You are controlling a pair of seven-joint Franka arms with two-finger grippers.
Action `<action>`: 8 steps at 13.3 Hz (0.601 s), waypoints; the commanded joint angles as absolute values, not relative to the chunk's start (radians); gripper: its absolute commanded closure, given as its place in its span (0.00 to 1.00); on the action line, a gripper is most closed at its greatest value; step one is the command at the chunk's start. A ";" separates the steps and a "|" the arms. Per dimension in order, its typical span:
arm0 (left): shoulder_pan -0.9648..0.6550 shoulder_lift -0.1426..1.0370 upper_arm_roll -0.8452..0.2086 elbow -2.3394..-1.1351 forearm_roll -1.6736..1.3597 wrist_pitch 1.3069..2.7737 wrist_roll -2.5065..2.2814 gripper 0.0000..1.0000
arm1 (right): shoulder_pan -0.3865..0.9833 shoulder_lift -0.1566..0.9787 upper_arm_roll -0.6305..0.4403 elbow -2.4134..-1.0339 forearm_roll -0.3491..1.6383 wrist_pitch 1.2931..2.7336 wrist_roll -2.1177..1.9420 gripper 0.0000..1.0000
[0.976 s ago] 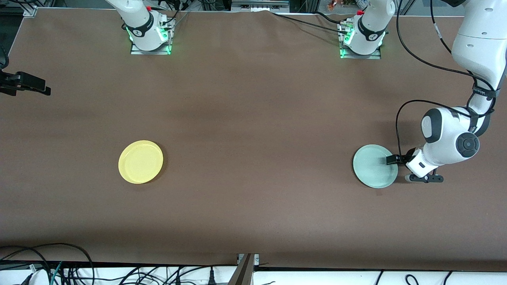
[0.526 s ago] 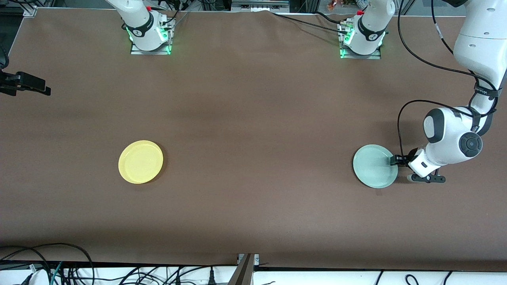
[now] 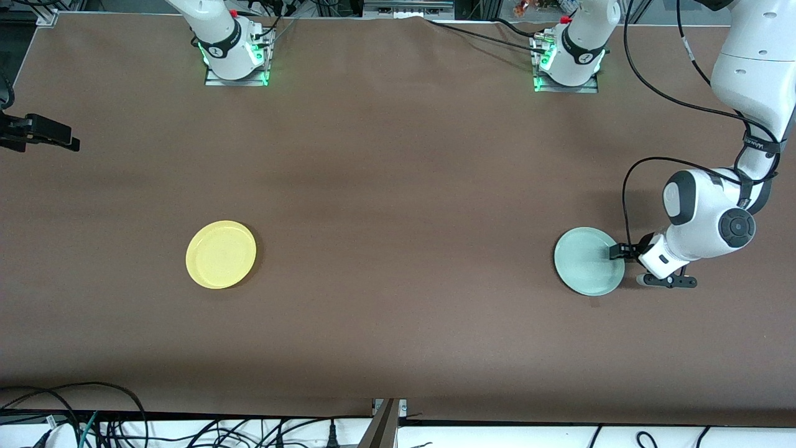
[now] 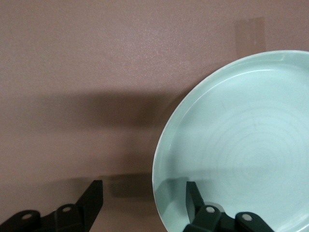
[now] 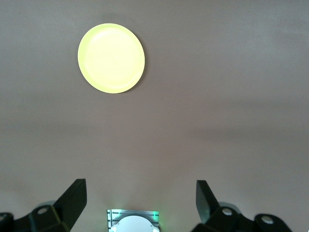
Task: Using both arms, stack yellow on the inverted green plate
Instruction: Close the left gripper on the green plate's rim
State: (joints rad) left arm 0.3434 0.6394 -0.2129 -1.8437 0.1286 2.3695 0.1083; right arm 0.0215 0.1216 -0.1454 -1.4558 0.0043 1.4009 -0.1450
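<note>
Brown cloth covers the whole surface [image 3: 398,186], with cables trailing along its edge nearest the front camera. Taking the green plate [image 3: 589,260] as the landmark: it lies flat toward the left arm's end of the surface, hollow side up, its faint rings showing in the left wrist view. The left hand [image 3: 617,251] sits low at the plate's rim on the side toward the left arm's end, its jaws spread, one finger [image 4: 194,195] over the plate's inside and the other on the cloth just outside the rim. The yellow plate [image 3: 221,254] lies well apart from the green plate, toward the right arm's end, also hollow side up. The right hand [image 5: 140,193] waits high over the surface with jaws wide apart, holding nothing.
</note>
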 commanded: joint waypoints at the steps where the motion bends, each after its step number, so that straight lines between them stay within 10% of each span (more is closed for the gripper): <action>1: 0.362 0.627 -0.232 -1.829 0.143 2.329 0.123 0.20 | 0.014 0.132 -0.141 -1.433 0.025 1.396 -0.147 0.00; 8: 0.364 0.607 -0.244 -1.829 0.143 2.295 0.126 0.41 | 0.014 0.133 -0.143 -1.433 0.025 1.397 -0.147 0.00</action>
State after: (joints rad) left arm 0.3440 0.6237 -0.2276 -1.8289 0.1286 2.3195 0.1083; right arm 0.0215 0.1219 -0.1453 -1.4558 0.0051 1.4020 -0.1450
